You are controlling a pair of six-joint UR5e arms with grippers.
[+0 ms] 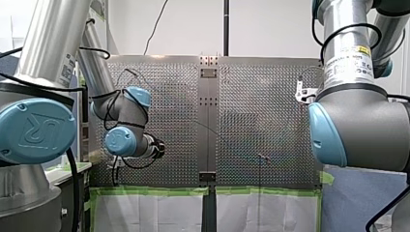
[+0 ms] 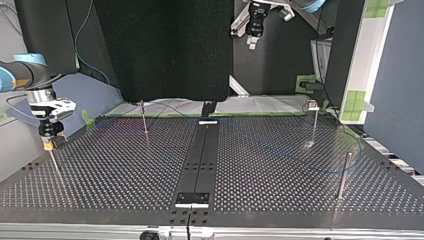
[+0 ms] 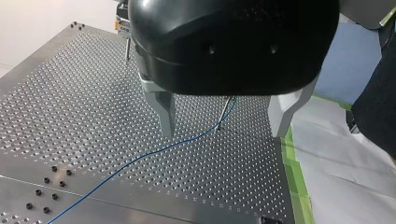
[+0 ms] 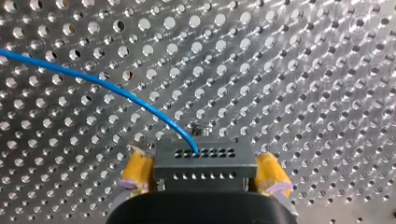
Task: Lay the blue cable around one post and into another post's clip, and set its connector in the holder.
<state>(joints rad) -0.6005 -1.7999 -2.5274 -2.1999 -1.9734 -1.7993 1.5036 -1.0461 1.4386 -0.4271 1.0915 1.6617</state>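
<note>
My right tool (image 4: 201, 158) is clamped on the one connector (image 4: 205, 167), where the single blue cable (image 4: 116, 90) ends. My left tool (image 3: 223, 133), well apart from the connector, hangs with fingers spread.

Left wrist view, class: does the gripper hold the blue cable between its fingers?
No: my left gripper stands open and empty, with the blue cable lying on the table beneath.

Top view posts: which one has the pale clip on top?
The far post at the view's right; it alone is topped by a pale clip.
</note>
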